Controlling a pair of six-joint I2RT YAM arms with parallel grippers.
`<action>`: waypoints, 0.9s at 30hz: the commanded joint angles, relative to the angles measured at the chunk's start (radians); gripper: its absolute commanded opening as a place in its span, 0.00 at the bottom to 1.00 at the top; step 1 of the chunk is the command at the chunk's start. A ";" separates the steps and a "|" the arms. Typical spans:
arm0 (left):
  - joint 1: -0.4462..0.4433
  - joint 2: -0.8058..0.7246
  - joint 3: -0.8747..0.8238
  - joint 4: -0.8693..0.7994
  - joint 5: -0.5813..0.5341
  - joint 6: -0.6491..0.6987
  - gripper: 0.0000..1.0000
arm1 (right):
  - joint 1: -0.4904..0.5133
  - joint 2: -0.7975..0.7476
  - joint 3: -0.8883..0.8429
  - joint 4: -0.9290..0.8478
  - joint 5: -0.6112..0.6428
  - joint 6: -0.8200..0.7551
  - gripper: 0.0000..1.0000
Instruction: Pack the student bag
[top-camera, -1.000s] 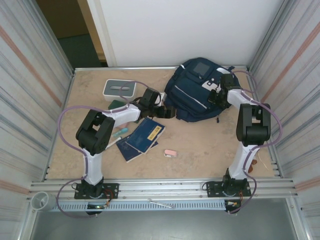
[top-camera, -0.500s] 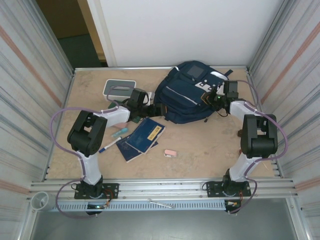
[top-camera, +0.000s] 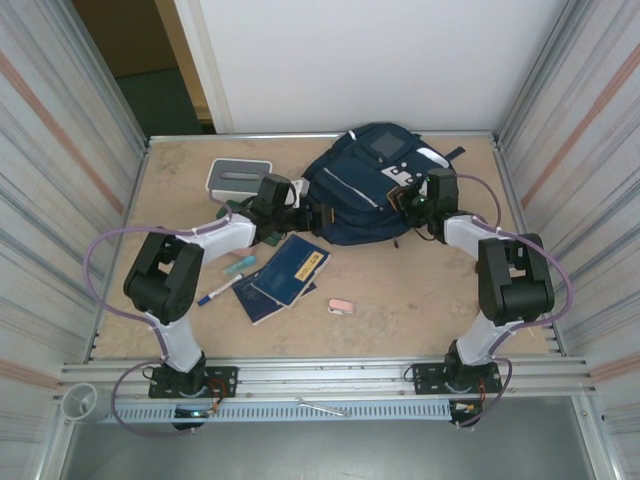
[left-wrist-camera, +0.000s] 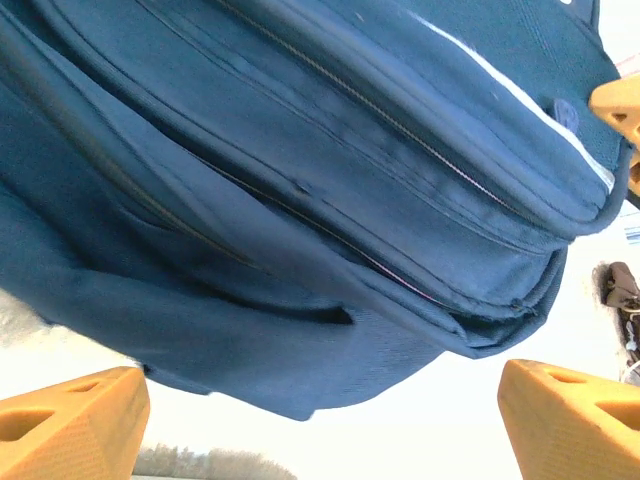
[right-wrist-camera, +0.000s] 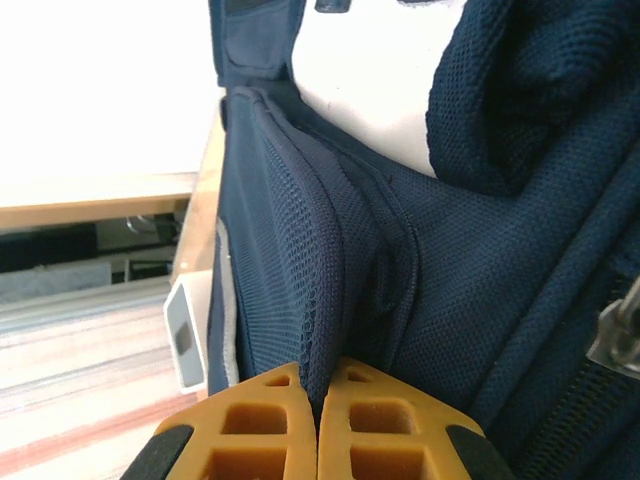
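Your student bag (top-camera: 362, 185) lay at the far middle of the surface (top-camera: 420, 300), front pockets facing up, between your two arms. Your right claw (right-wrist-camera: 318, 425) had its orange fingers pressed together on a fold of the bag's navy mesh, at the bag's right side. Your left claw (left-wrist-camera: 320, 420) sat at the bag's left side with its fingers wide apart and the zipped pockets just ahead; you could not tell whether either finger touched the fabric. Left of the bag stood a grey-and-white box (top-camera: 240, 177). Nearer you lay blue booklets (top-camera: 283, 275), a pen (top-camera: 222, 290) and a pink eraser (top-camera: 341, 306).
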 joint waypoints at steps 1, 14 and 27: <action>-0.004 0.022 -0.001 0.029 -0.009 -0.013 0.91 | 0.050 0.015 0.047 0.116 0.011 0.068 0.00; 0.024 0.117 0.095 -0.027 -0.019 0.062 0.90 | -0.193 -0.199 -0.134 -0.315 -0.040 -0.368 0.73; -0.009 -0.037 -0.032 0.049 -0.013 0.060 0.81 | -0.149 0.044 -0.094 0.015 -0.104 -0.143 0.17</action>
